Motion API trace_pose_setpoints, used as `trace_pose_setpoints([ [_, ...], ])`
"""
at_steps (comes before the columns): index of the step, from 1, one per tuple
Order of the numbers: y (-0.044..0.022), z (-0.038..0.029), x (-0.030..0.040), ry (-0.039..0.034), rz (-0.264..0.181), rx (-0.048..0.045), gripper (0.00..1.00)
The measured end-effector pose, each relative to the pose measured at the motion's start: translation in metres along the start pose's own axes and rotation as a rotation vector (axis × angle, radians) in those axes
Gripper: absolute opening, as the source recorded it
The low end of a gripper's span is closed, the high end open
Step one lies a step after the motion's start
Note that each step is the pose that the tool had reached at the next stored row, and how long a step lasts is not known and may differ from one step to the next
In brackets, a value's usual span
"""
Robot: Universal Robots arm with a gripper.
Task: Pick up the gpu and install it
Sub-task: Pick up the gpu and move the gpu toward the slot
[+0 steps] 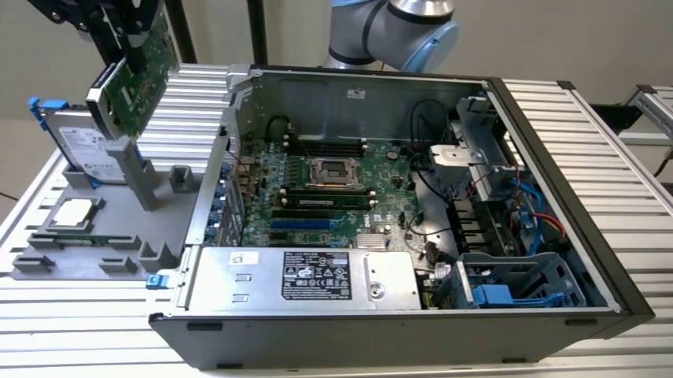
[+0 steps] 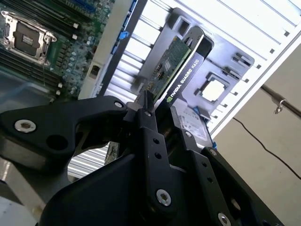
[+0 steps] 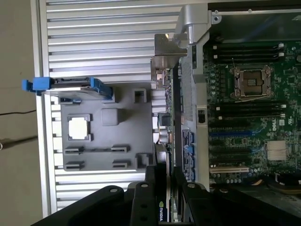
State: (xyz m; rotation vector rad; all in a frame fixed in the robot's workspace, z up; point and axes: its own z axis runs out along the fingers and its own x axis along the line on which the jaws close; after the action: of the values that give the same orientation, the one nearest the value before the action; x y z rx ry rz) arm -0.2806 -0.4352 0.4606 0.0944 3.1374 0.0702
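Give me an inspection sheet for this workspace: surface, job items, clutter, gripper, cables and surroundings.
Surface: slatted metal table carrying a grey tray and an open computer case.
Job's things: gpu held tilted over the tray; motherboard exposed in the case.
Clutter: hard drive upright in the tray; processor chip lying flat there.
Grippers: gripper shut on the gpu.
Cables: black, red and blue wires inside the case.
Surroundings: pale wall behind; robot arm beyond the case.
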Motion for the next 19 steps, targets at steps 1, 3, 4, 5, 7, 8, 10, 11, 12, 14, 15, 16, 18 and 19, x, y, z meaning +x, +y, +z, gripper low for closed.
trace_pose_setpoints([
  [1,0.0001,0.0001,-0.0026,0.0001,0.000,0.0001,0.00],
  [3,0.0004,0.0001,-0.0074,0.0004,0.000,0.0003,0.00],
  [4,0.0006,0.0001,-0.0100,0.0007,0.000,0.0004,0.00],
  [5,0.0007,0.0001,-0.0123,0.0008,0.000,0.0006,0.00],
  [7,0.0010,0.0001,-0.0172,0.0012,0.000,0.0009,0.00],
  [8,0.0012,0.0001,-0.0196,0.0013,0.000,0.0010,0.00],
  [10,0.0015,0.0001,-0.0242,0.0016,0.000,0.0013,0.00],
  [11,0.0016,0.0001,-0.0266,0.0017,0.000,0.0014,0.00],
  [12,0.0017,0.0001,-0.0289,0.0018,0.000,0.0015,0.00],
  [14,0.0020,0.0001,-0.0339,0.0022,0.000,0.0018,0.00],
  [15,0.0022,0.0002,-0.0362,0.0023,0.000,0.0018,0.00],
  [16,0.0023,0.0002,-0.0385,0.0024,0.000,0.0020,0.00],
  [18,0.0026,0.0002,-0.0431,0.0027,0.000,0.0023,0.00],
  [19,0.0027,0.0002,-0.0454,0.0029,0.000,0.0025,0.00],
])
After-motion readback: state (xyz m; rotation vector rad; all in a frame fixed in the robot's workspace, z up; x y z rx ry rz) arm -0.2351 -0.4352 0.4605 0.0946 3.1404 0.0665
